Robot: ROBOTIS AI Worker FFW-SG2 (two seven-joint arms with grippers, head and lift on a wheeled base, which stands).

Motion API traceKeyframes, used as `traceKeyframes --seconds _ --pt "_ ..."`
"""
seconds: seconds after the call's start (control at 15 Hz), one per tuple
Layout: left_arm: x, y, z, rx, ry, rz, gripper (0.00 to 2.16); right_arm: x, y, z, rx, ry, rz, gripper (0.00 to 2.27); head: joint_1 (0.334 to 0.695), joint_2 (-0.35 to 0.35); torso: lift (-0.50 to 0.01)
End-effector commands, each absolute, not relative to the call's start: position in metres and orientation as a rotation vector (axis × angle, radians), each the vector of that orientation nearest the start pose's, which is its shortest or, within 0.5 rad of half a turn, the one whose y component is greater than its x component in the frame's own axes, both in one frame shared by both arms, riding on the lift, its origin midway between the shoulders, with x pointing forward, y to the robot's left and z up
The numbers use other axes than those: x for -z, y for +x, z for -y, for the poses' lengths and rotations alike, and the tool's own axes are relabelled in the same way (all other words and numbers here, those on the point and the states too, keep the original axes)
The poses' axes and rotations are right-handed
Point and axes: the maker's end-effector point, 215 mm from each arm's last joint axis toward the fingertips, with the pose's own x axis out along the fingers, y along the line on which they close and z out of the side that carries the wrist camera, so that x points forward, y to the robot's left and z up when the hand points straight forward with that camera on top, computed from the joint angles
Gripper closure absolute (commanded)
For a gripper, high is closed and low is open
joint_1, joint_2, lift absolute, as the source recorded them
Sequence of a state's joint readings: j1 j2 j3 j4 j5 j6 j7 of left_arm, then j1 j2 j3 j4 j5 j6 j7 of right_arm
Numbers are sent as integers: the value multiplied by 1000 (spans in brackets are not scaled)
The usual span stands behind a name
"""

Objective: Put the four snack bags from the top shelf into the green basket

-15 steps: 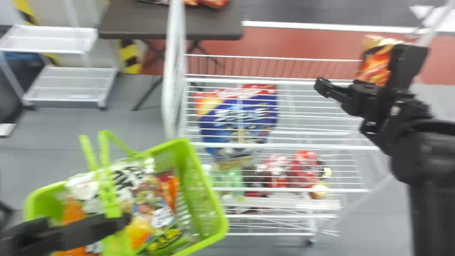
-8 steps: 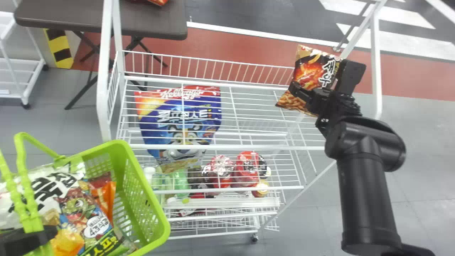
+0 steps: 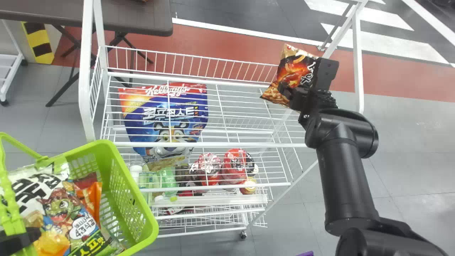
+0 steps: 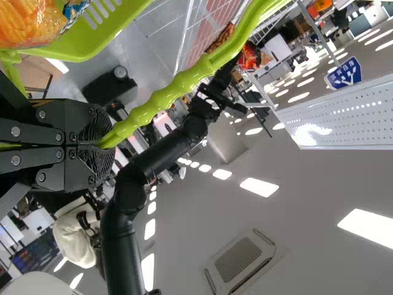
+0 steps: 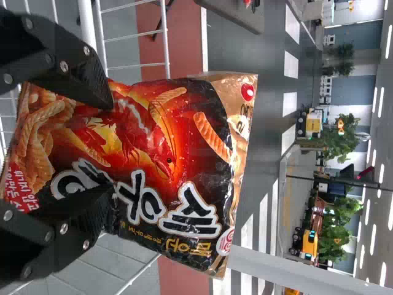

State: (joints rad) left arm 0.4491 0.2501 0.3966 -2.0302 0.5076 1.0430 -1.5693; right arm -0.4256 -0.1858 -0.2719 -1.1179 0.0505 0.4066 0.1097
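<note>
The shrimp-snack bag (image 3: 289,71), red, black and gold, is near the right end of the white wire top shelf (image 3: 245,145), in the right gripper (image 3: 304,74). Its two black fingers stand partly apart, with the bag gripped between them. At lower left, the left gripper (image 3: 26,240) is closed around the handle (image 3: 9,199) of the green basket (image 3: 119,165), which contains other snack bags (image 3: 60,209).

You're looking forward and down from the head, green basket (image 3: 124,181) at eight o'clock; left wrist's close on its handle (image 4: 181,83), facing ceiling (image 4: 301,196); right wrist's tight on the snack bag (image 5: 166,153), shared with head's two o'clock.
</note>
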Motion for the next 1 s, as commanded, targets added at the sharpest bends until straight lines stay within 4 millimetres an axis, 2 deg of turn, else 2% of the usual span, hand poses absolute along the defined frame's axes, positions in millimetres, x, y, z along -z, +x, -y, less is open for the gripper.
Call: traceKeyframes --seconds 0.0,0.2,0.33,0.47,0.6,0.73,0.87,0.93 --pt "329 252 -185 1311 -872 -538 2148 410 655 451 234 7 -398 2253 695 -319 -4" --pt "329 252 -186 1308 -871 -537 2148 386 639 451 228 52 -328 2250 695 -320 -4" --pt "329 252 -187 1304 -873 -536 2148 370 617 448 216 86 -306 2250 695 -322 -4" --pt "329 253 -188 1302 -868 -532 2148 348 591 424 158 133 -281 2253 695 -325 -4" --pt "327 254 -188 1304 -868 -527 2148 320 560 382 65 164 -262 2250 695 -317 -4" --pt "326 256 -188 1306 -863 -518 2148 307 521 314 -81 207 -308 2253 695 -276 -4" --pt "325 257 -188 1308 -859 -514 2148 311 486 248 -222 234 -393 2250 695 -222 -4" --pt "325 258 -187 1310 -857 -512 2148 314 467 214 -294 236 -447 2250 695 -159 -4"
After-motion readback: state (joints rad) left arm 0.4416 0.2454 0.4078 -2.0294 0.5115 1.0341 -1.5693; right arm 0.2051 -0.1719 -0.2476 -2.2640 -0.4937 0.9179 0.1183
